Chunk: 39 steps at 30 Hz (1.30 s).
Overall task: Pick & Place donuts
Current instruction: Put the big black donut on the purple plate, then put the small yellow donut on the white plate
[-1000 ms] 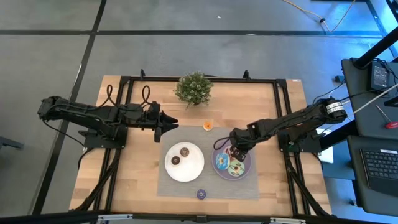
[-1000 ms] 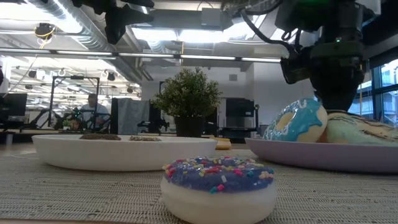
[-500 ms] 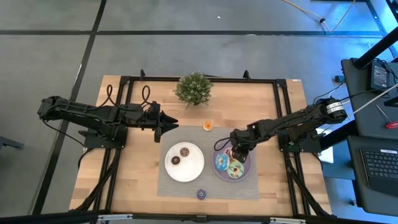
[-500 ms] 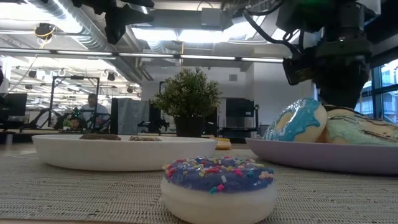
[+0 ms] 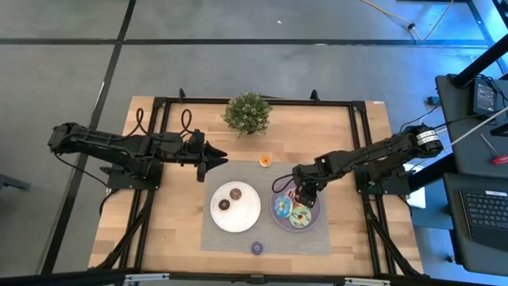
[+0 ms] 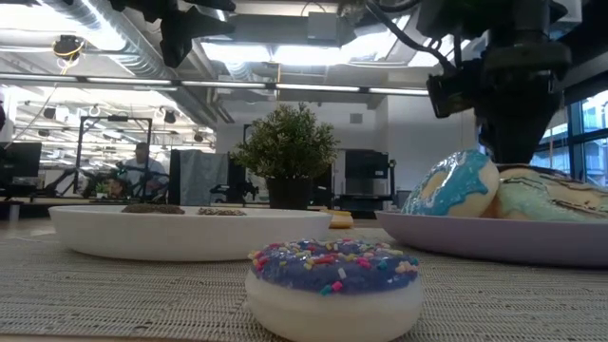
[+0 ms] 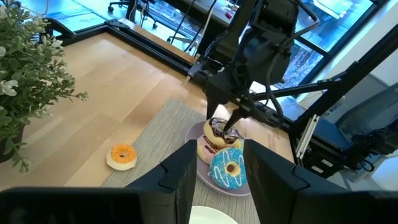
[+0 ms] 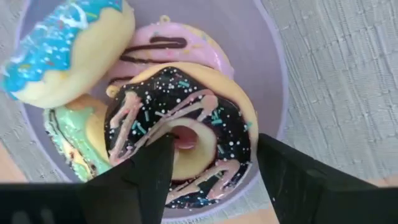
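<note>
A purple plate (image 5: pixel 318 223) holds the large donuts: blue (image 8: pixel 62 50), pink (image 8: pixel 168 50) and green (image 8: pixel 68 137). The chocolate one (image 8: pixel 186 134) lies on top of them. My right gripper (image 8: pixel 213 142) hovers open just above the chocolate donut, one finger on either side, touching nothing. An orange mini donut (image 5: pixel 265 161) rests on the wood beyond the mat. A purple mini (image 6: pixel 334 271) sits on the mat's near edge. Two dark minis (image 5: pixel 230 199) lie on the white plate (image 5: pixel 248 218). My left gripper (image 5: pixel 218 156) waits open at the mat's far left corner.
A green potted plant (image 5: pixel 248 113) stands at the table's far edge. The grey mat (image 5: pixel 230 240) lies under both plates. A dark frame rail (image 5: pixel 159 99) runs round the tabletop. Bare wood shows to the left and right of the mat.
My right gripper has opened and let go of the chocolate donut, then risen a little above the purple plate. The donut stays lying on the other donuts.
</note>
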{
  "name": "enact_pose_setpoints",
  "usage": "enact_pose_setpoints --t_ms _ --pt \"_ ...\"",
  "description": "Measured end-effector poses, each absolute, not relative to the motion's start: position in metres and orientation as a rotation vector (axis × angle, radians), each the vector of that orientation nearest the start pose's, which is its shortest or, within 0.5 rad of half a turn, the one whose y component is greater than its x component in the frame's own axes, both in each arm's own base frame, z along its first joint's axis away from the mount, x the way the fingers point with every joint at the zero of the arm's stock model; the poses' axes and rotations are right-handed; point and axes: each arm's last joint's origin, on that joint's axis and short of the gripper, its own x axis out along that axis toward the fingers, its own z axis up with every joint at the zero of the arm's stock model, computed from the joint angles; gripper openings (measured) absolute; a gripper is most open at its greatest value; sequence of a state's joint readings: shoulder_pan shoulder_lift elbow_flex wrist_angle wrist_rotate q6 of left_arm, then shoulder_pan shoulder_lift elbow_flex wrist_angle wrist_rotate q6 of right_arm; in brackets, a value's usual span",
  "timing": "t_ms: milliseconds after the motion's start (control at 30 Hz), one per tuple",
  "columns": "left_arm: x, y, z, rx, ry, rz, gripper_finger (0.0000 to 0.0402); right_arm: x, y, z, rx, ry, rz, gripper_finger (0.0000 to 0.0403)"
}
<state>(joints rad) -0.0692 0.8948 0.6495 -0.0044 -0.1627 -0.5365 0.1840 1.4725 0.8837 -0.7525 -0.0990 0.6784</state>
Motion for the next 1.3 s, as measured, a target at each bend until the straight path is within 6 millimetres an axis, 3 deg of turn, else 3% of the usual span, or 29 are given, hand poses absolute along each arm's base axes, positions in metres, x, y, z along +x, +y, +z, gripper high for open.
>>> enact_pose_setpoints --t_ms 500,700,933,1067,1200,1300 --pt "0.2 -0.009 0.284 -0.504 0.217 0.157 0.0127 0.247 0.045 0.185 0.477 1.377 -0.247 0.024" --pt "0.2 -0.009 0.284 -0.504 0.217 0.157 0.0127 0.251 0.046 0.199 0.457 1.373 -0.244 0.0244" --pt "0.211 -0.01 0.277 -0.5 0.247 0.152 0.0127 0.257 0.046 0.228 0.399 1.377 -0.234 0.0242" --pt "0.231 -0.01 0.261 -0.505 0.308 0.083 0.0128 0.254 0.044 0.261 0.335 1.287 -0.298 0.0242" --pt "0.253 -0.004 0.241 -0.472 0.345 0.1 0.0127 0.239 0.043 0.296 0.312 1.109 -0.334 0.0243" --pt "0.264 0.002 0.23 -0.427 0.354 0.108 0.0128 0.22 0.04 0.31 0.336 1.004 -0.393 0.0243"
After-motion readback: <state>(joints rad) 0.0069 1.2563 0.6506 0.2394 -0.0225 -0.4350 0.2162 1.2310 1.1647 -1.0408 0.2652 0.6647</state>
